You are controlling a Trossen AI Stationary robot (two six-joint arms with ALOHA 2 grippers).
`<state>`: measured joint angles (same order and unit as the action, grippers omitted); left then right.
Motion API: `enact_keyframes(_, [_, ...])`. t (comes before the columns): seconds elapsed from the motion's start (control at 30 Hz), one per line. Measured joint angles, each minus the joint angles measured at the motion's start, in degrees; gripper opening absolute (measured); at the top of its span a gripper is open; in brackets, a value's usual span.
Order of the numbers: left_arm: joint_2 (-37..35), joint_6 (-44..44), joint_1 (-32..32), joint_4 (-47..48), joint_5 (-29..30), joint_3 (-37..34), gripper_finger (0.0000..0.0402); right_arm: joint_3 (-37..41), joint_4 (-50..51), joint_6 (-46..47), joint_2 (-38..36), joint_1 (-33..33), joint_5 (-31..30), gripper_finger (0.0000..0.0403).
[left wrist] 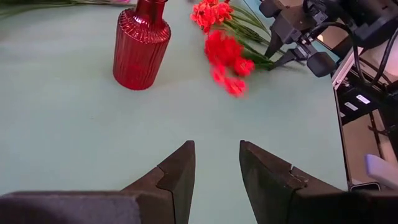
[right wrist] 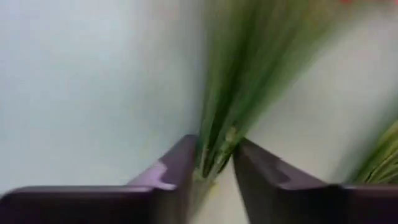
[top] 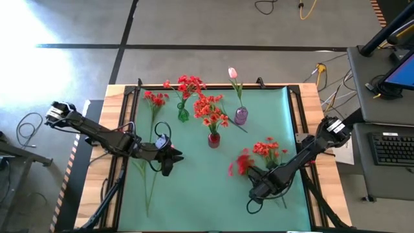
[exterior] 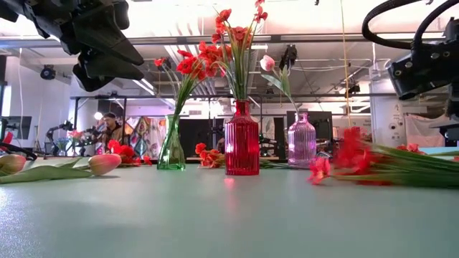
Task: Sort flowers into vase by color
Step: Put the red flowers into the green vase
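Observation:
Three ribbed vases stand on the green mat: green [top: 183,115] with red flowers, red [top: 213,139] with an orange-red cluster, purple [top: 240,116] with a pink tulip. Loose red flowers [top: 244,162] lie at the right, blossoms on the mat, and my right gripper [top: 254,176] is shut on their green stems. Another red flower [top: 155,100] lies at the left. Pink tulip buds [exterior: 104,163] rest on their sides near the front left. My left gripper [top: 171,158] hovers open left of the red vase, with nothing between its fingers [left wrist: 180,171]. My right gripper pinches a bundle of thin green stems [right wrist: 217,140] between its two fingers, coming from above and pointing down. The fingers lie across the stems, which run on past them along the mat. The red blossoms [exterior: 351,158] stay low at the mat.
A second orange-red cluster [top: 268,150] lies just beyond the held one. Bare mat stretches across the near middle. A black frame borders the mat, and a desk with a keyboard [top: 391,147] stands to the right of the table.

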<state>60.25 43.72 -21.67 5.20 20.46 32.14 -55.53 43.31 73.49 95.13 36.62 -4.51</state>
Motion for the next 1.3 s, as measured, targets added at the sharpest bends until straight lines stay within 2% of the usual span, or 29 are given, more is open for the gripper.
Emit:
enact_keyframes(0.13, [0.0,-0.1,0.0,0.0,0.0,0.0,0.0115,-0.4,-0.1,0.0,0.1,-0.2,-0.4,0.0021])
enact_keyframes(0.37, [0.0,-0.1,0.0,0.0,0.0,0.0,0.0115,-0.3,0.0,0.9,-1.1,-0.4,-0.9,0.0022])
enact_keyframes(0.47, [0.0,-0.9,-0.2,-0.5,0.0,0.0,0.0115,-0.3,-0.5,0.0,-4.8,-0.4,-2.1,0.0023])
enact_keyframes(0.57, [0.0,-3.3,-0.9,-3.7,-0.4,0.0,0.0116,-0.3,-3.4,-4.1,-9.4,-0.4,-6.0,0.0022])
enact_keyframes(0.73, [0.0,-12.3,-3.7,-14.6,-2.5,0.0,0.0116,-0.3,-17.4,-19.8,-16.3,-0.4,-13.2,0.0022])
enact_keyframes(0.93, [0.0,-21.8,-5.7,-23.7,-2.4,0.0,0.0124,-0.2,-34.3,-43.2,-19.0,-2.3,-22.3,0.0022])
enact_keyframes(1.13, [1.6,-26.7,-5.7,-29.4,-0.4,-0.1,0.0159,-0.2,-53.5,-65.7,-16.8,-6.1,-22.3,0.0022])
enact_keyframes(1.3, [7.1,-32.8,-5.7,-41.5,-0.5,0.0,0.0199,-0.2,-60.0,-73.0,-15.4,-9.8,-20.3,0.0022])
